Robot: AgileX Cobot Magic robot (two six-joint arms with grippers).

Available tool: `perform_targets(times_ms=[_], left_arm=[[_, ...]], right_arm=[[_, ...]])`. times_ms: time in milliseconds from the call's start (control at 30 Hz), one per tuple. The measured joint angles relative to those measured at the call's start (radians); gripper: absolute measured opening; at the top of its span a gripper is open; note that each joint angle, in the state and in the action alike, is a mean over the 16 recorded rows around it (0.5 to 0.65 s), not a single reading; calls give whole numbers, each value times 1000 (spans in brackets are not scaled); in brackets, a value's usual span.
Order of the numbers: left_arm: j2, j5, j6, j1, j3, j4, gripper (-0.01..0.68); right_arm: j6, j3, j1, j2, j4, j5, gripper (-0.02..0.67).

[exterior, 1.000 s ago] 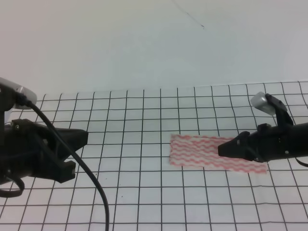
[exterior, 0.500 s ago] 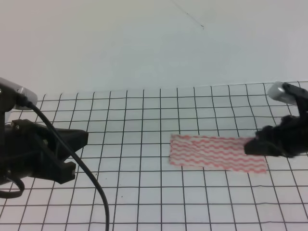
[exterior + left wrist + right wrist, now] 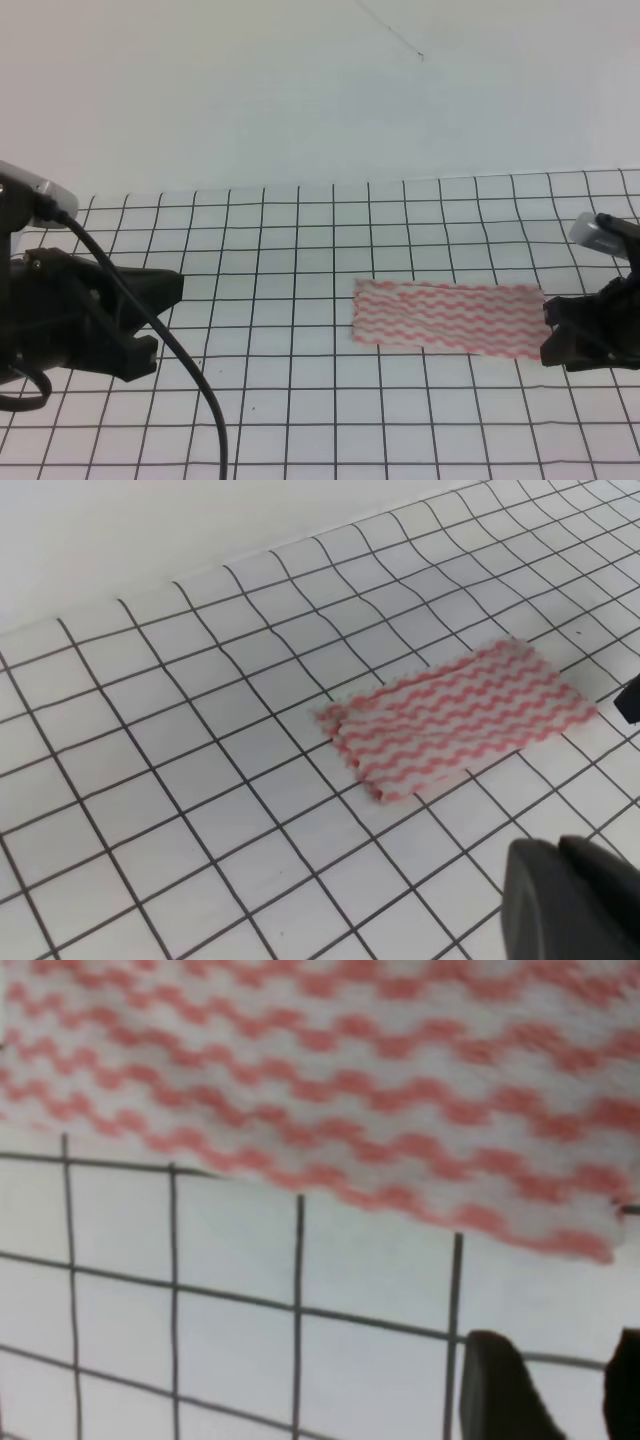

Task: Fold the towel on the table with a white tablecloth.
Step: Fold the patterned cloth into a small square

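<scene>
The towel (image 3: 448, 318) lies flat for folding; right gripper (image 3: 553, 335) beside its edge (fingers parted, empty).

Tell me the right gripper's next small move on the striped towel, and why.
Probably ease the right gripper back in and down onto the right end of the thin pink-and-white wavy-striped towel. It sits just off that end, holding nothing, and the towel lies flat on the white black-gridded tablecloth.

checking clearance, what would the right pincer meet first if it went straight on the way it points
Probably the towel: the right pincer points leftward at its near right edge, nothing between. Its height above the cloth is unclear.
</scene>
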Motion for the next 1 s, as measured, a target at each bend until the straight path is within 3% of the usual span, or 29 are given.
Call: perform_targets(times_ms=[400,1000], left_arm=[[0,3,0,0,0,0,-1],[1,7,8,0,0,0,-1]], right_arm=[[13,-1,0,88,74,-89,241],[-179,-2,-1,118,322,-126,241]])
